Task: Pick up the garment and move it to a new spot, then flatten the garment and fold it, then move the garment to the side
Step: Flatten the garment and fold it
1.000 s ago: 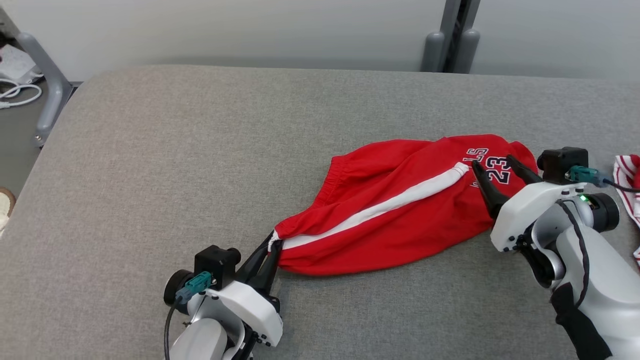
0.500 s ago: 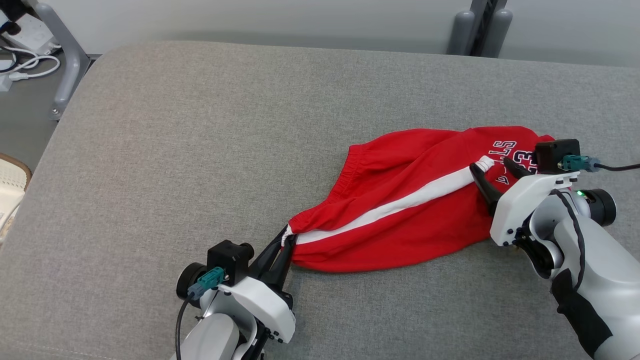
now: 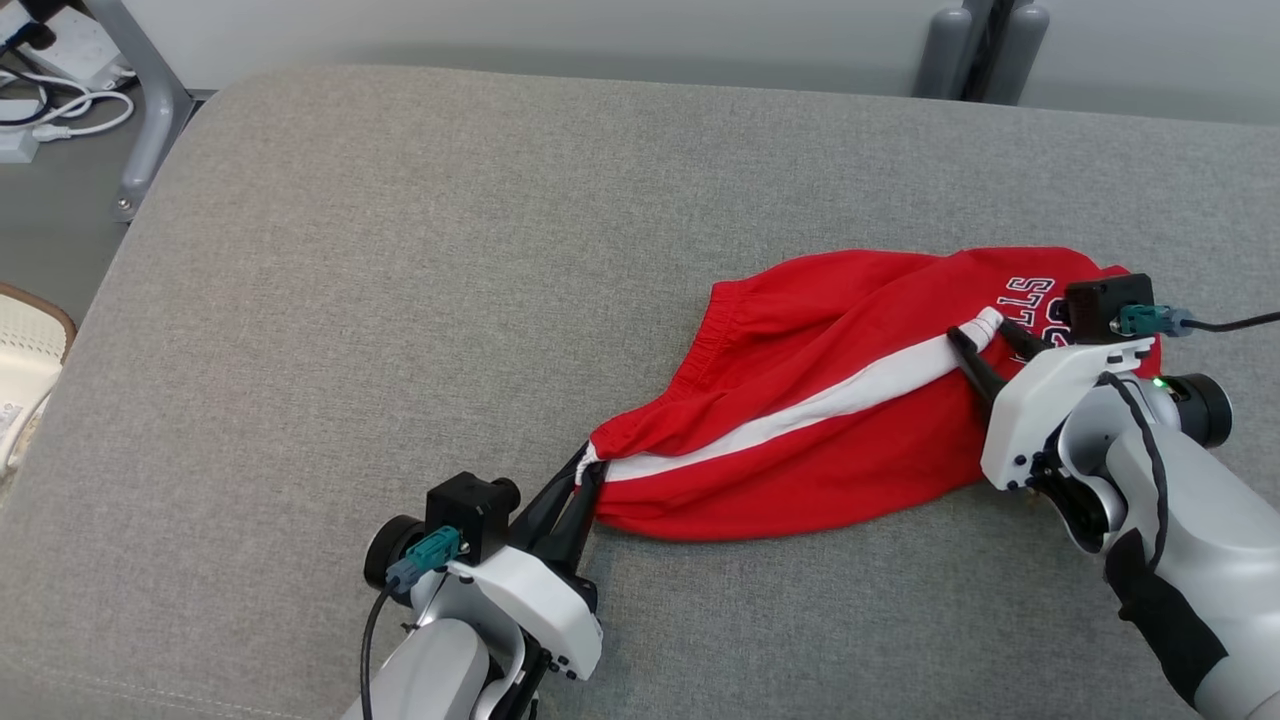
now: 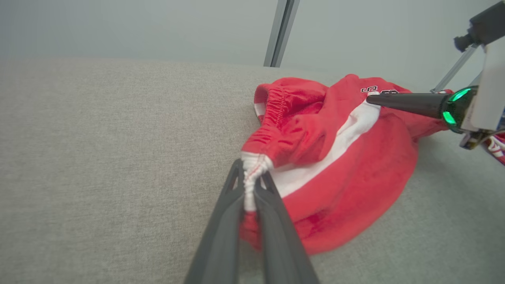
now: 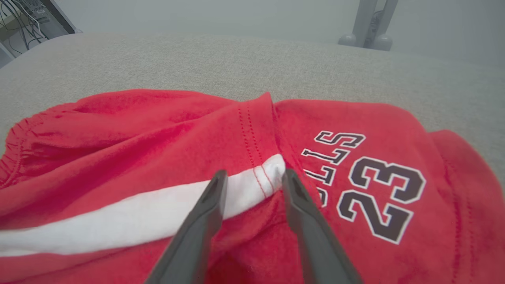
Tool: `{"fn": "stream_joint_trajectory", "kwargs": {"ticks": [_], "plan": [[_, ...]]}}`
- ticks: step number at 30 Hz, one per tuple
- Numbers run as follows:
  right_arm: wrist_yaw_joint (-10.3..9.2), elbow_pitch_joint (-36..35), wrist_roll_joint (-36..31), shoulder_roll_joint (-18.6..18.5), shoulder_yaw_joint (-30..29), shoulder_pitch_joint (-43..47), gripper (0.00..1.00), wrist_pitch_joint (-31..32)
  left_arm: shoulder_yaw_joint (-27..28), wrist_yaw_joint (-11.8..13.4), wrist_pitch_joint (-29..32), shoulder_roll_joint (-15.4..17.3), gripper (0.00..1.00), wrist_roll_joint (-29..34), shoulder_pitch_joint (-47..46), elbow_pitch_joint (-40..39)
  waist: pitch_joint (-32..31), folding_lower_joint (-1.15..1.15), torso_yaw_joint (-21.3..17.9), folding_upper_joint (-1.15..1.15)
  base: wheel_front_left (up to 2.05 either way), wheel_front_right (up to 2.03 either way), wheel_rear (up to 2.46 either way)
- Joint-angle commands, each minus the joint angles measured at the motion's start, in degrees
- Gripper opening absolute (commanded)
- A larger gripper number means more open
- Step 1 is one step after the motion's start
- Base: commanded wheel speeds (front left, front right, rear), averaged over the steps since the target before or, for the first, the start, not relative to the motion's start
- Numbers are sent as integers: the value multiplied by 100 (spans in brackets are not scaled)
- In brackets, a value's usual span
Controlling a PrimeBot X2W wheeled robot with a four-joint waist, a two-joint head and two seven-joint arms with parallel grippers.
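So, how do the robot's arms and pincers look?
The left arm and right arm have white shells, grey joints. The left pincer and right pincer each have two long dark fingers. Each wrist carries a black camera block with a teal plug and cable; the right shows a green light.

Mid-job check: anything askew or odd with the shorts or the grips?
The red fleece shorts with a white side stripe lie bunched on the grey fabric surface, not flat. Left end effector pinches the waistband corner; right end effector straddles the hem, open.

White-shelled arms [image 3: 1050,400] carry black camera blocks [image 3: 1105,308], teal plugs [image 3: 1140,320], black cables [image 3: 1235,322] and dark tapered jaws.
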Motion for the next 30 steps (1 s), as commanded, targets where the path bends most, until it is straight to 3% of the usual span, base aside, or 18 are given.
{"fn": "stream_joint_trajectory", "kwargs": {"ticks": [1,14,30], "plan": [[0,46,68,-40,52,-61,0,-49,1,29,-18,25,0,-14,-106,-3,1,0,6,0,0,0,0],[0,-55,429,-151,475,-39,0,-546,155,36,-18,56,0,28,22,40,-296,0,-152,0,0,0,0],[-1,-1097,870,-668,458,239,0,-1030,468,-93,180,388,0,-335,190,-855,-1200,0,-738,0,0,0,0]]}}
